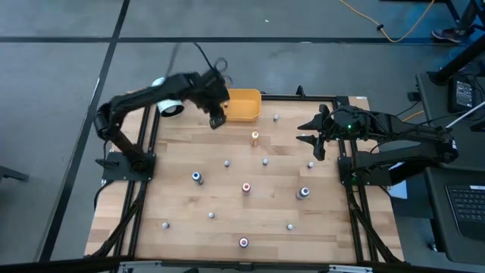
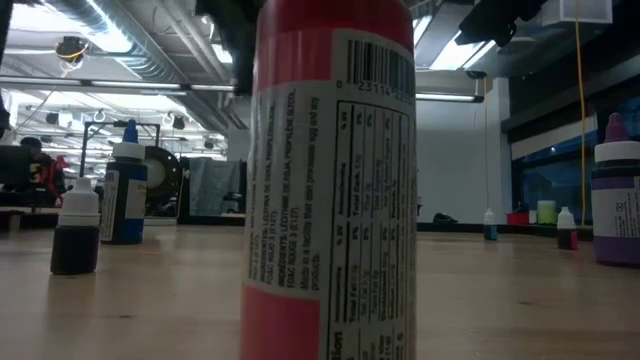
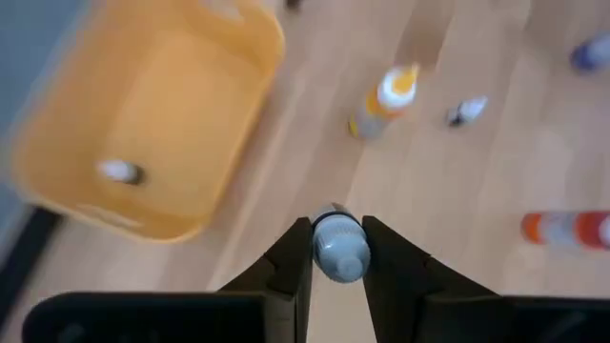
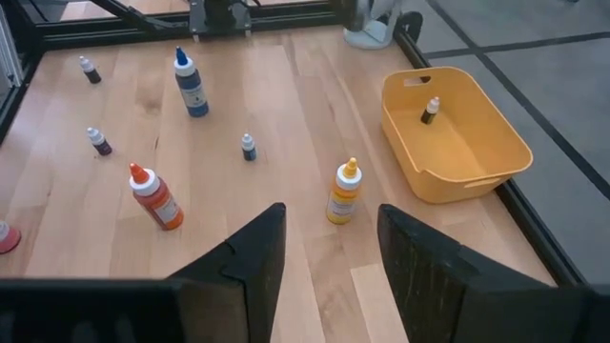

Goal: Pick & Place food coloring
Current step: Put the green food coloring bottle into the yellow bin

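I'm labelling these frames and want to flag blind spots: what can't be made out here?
- Low view: a red bottle right against the lens fills the middle, hiding the table behind it.
- High view: the small bottles, such as one at, are too tiny to tell cap colour.
- Left wrist view: the bin is blurred; the bottle in the left gripper shows only from above.
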Robot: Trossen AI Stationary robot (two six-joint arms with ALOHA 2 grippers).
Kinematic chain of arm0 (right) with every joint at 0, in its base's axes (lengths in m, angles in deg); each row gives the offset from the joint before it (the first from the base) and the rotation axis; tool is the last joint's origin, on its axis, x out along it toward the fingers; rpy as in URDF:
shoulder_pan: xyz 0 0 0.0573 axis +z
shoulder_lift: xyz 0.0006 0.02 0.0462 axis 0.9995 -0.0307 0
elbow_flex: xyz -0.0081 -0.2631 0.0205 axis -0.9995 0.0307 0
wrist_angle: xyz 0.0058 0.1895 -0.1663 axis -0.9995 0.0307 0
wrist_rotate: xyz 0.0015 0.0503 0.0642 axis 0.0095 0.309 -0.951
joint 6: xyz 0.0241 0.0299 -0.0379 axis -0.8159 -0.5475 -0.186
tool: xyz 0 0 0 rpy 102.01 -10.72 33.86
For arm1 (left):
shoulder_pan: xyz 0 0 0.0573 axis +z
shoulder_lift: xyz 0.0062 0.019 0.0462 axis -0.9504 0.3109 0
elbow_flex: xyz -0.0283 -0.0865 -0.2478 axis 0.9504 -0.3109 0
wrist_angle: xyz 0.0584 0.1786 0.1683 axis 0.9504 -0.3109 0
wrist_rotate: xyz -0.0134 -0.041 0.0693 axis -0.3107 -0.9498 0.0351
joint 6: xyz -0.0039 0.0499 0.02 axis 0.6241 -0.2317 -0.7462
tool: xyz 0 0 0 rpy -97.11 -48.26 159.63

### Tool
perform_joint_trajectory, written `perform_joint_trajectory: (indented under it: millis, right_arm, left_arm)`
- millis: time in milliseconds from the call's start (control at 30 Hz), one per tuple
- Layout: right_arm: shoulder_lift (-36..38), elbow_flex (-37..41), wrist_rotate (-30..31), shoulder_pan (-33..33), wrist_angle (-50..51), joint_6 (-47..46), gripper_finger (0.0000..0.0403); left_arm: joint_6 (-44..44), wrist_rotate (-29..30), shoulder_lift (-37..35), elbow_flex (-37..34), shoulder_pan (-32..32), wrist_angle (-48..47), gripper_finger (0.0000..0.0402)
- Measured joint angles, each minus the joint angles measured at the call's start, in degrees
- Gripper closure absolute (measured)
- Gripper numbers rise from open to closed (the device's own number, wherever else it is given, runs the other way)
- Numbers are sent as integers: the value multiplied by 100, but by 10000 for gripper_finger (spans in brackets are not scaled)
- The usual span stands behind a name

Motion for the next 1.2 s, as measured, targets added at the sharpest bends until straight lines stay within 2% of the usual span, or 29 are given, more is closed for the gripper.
perform_joint_trajectory:
  millis: [167,333,533,733,1000,1200]
  right_arm:
    - [2,0,0,0,2,5,234]
    - [2,0,0,0,2,14,234]
    - [2,0,0,0,4,16,234]
    - [2,0,0,0,8,17,234]
    - [2,0,0,0,28,17,234]
    - [2,0,0,-2,35,31,234]
  left_arm:
    - [-36,212,-45,961,164,-529,334]
    - [-132,184,74,1144,298,-480,334]
    - [-344,184,652,1218,601,-459,334]
    - [-649,195,1227,1031,716,-302,330]
    - [-702,408,1607,149,764,920,333]
    - [-778,581,2015,-19,867,1057,332]
